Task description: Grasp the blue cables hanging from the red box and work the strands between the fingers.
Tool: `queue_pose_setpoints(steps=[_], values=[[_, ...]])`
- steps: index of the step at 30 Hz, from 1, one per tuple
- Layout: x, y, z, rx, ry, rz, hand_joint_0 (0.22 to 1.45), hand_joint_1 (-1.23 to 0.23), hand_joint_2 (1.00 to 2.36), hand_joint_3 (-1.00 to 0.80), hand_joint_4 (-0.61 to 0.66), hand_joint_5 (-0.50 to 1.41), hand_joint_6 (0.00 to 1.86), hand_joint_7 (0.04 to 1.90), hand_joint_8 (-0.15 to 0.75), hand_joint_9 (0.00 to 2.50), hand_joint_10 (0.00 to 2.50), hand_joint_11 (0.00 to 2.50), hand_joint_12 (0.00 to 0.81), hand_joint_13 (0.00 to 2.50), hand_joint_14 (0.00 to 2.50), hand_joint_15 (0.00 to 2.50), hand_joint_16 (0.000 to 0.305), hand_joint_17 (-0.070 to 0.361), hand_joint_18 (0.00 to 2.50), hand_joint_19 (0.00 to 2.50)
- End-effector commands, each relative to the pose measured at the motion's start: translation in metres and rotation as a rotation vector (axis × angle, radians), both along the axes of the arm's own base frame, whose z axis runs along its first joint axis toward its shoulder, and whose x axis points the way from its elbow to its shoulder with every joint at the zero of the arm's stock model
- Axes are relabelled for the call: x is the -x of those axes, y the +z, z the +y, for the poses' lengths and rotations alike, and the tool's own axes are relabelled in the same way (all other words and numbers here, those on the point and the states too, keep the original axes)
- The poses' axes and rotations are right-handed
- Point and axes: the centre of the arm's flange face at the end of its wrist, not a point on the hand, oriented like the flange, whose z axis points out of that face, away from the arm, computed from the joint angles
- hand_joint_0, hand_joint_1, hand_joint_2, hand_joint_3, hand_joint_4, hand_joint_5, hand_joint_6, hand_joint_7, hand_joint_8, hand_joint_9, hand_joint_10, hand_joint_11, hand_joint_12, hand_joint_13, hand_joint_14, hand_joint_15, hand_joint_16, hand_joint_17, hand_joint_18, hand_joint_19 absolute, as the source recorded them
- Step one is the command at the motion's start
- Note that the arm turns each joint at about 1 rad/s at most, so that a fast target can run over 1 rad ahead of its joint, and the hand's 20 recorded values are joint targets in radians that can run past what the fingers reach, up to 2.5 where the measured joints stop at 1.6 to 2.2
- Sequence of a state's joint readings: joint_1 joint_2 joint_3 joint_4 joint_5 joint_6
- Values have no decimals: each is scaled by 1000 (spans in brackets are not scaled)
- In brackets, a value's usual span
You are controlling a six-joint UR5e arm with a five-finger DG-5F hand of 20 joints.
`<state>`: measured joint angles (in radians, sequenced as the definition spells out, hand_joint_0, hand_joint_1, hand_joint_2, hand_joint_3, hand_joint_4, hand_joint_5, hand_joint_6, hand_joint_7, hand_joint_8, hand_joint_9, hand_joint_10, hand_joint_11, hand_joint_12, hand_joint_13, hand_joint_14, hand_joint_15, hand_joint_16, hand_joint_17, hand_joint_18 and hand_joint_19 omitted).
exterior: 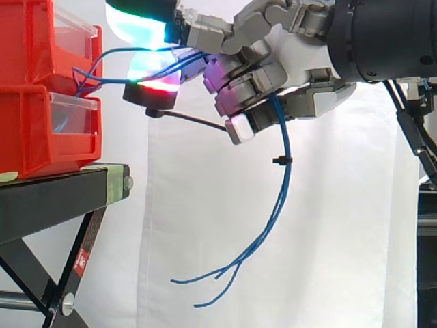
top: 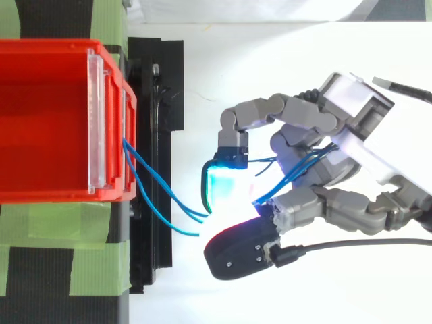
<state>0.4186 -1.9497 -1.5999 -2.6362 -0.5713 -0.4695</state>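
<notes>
Blue cables (exterior: 285, 143) from front edge of red bin (top: 47, 192) into grip of curled hand (exterior: 300, 61), loose ends in open air

Bright, even light; the hand's (exterior: 300, 58) pads (exterior: 136, 31) bloom against the washed-out curtain (exterior: 205, 219).

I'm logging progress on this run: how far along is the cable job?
Done: the hand has grasped the blue cables, which run from the red box into its curled fingers. In hand: strands lie threaded between the fingers. Left: further working; the loose ends hang free below the hand.
</notes>
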Motion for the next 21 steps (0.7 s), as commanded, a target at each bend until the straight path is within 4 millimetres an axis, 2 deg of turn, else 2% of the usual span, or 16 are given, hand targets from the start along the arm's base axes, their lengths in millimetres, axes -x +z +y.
queue_pose_setpoints(steps=[1, 14, 21], values=[[0, 0, -1, -5, -17, -7, 817, -564, 1000, -1000, 238, 315, 644, 1304, 445, 1770, 2500, 2500, 688, 2057, 2500, 1811, 238, 178, 2500, 718], [0, 1, -2, -14, -43, -22, 791, -640, 1000, -1000, 212, 206, 746, 1258, 445, 1770, 2500, 2500, 688, 2057, 2500, 1811, 238, 178, 2500, 718], [0, 2, -4, -20, -60, -31, 827, -726, 1000, -1000, 196, 22, 953, 1174, 445, 1770, 2500, 2500, 688, 2057, 2500, 1811, 238, 178, 2500, 718]])
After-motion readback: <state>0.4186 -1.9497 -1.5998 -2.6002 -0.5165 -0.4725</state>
